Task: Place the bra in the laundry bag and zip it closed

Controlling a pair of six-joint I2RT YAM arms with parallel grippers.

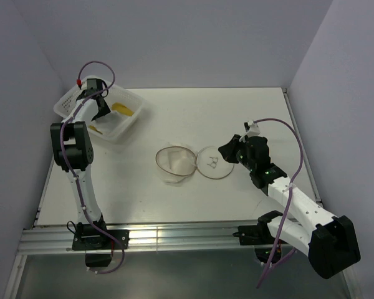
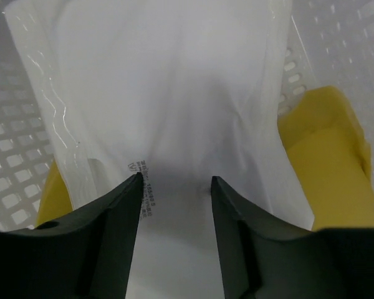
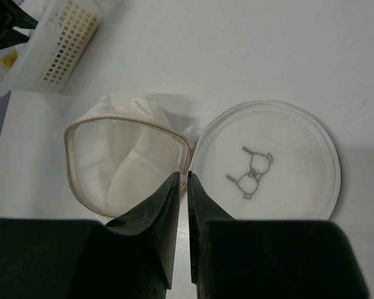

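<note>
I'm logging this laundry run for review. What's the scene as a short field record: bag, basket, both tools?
laundry bag: round white mesh pouch, tan hoop rim, open, mid-table
lid: round flap with small black mark, lying open beside the bag
basket: white perforated plastic, far left corner
basket contents: white plastic-wrapped item, yellow pieces
left tool: open, inside the basket over the white item
right tool: nearly closed, nothing visibly held, near the lid
</note>
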